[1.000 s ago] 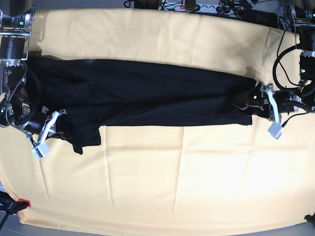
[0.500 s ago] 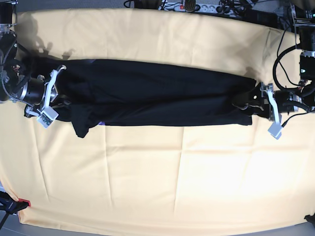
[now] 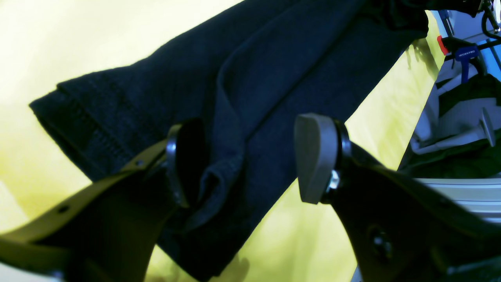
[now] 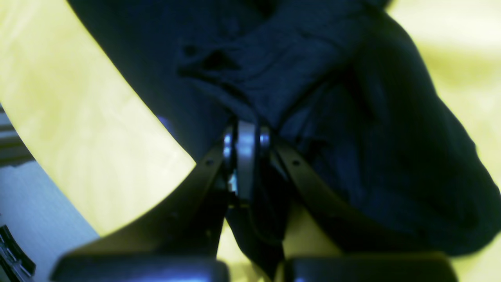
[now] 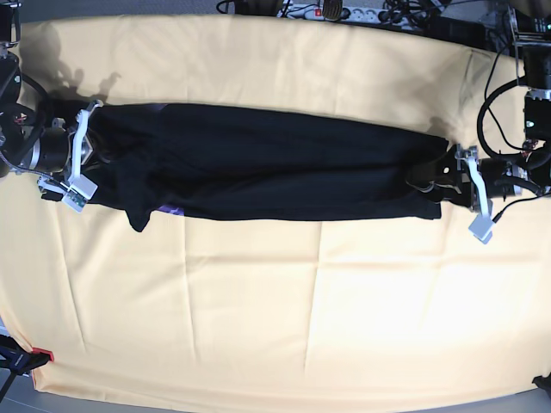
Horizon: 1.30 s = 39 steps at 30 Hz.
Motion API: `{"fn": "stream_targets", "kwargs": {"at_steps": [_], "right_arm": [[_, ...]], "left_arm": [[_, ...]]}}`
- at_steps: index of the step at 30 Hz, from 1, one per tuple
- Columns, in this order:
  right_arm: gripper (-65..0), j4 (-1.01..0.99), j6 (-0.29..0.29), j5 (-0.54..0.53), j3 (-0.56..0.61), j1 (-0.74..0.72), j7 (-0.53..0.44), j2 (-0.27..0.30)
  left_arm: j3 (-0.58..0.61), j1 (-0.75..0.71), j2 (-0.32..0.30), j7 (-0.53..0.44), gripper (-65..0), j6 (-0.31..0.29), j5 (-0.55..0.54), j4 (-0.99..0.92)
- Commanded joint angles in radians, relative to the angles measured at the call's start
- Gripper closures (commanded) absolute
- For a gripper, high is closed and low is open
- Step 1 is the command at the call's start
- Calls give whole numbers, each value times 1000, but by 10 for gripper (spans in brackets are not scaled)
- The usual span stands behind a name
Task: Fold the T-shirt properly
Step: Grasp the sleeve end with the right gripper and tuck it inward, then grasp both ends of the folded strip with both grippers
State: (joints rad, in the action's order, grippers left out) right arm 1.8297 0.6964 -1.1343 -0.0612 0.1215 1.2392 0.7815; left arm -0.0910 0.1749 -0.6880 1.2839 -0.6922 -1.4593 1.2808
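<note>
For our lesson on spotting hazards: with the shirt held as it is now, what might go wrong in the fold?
The left gripper is open around the T-shirt hem, so that end may stay behind if lifted. The right gripper pinches bunched fabric, and a loose flap hangs below the edge, likely creasing the fold.

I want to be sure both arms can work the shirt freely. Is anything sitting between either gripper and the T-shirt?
Nothing visible does. The left gripper is open with a fold of the T-shirt between its fingers, and the right gripper is shut on the shirt's other end. Only the yellow cloth lies under it.
</note>
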Motion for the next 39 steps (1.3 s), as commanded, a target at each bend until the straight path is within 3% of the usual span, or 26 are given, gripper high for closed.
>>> {"fn": "stream_targets", "kwargs": {"at_steps": [1,4,8,12,17,18,22,24,27,30,32,34,35,39], "right_arm": [[0,14,2,-16,-11,-14,-14,36],[0,14,2,-71,-11,-13,-20,68],[0,14,2,-95,-11,5,-18,66],[0,13,2,11,-11,42,6,65],[0,13,2,181,-11,47,-127,64],[-42,13,2,193,-11,47,-145,64],[-345,14,2,196,-11,38,-141,68],[-373,19,2,168,-15,13,-104,69],[-372,42,2,69,-37,-23,-53,69],[-347,55,-6,-6,-83,-42,-69,66],[-244,55,-21,-13,-105,-41,-99,56],[-47,54,-18,16,-108,-40,-100,30],[0,52,-14,32,-108,-35,-104,12],[0,51,-13,103,-108,6,-174,-70]], "left_arm": [[-8,17,-24,-7,-384,-6,-24,13],[-8,16,-24,-7,-384,-6,-24,13],[-8,16,-24,-7,-384,-6,-24,13],[-8,17,-25,-3,-384,-6,-24,13],[-8,17,-29,-3,-384,-6,-24,13],[-8,17,-30,-3,-384,-6,-24,13],[-8,17,-30,-2,-384,-6,-24,13],[-8,17,-30,-2,-384,-6,-24,13],[-8,16,-30,1,-384,-6,-24,13],[-8,17,-30,1,-384,-6,-24,13],[-12,17,-30,1,-384,-6,-24,13],[-32,17,-29,0,-384,-6,-24,13],[-50,16,-29,1,-384,-6,-24,13],[-150,16,-29,1,-384,10,-24,13]]}}
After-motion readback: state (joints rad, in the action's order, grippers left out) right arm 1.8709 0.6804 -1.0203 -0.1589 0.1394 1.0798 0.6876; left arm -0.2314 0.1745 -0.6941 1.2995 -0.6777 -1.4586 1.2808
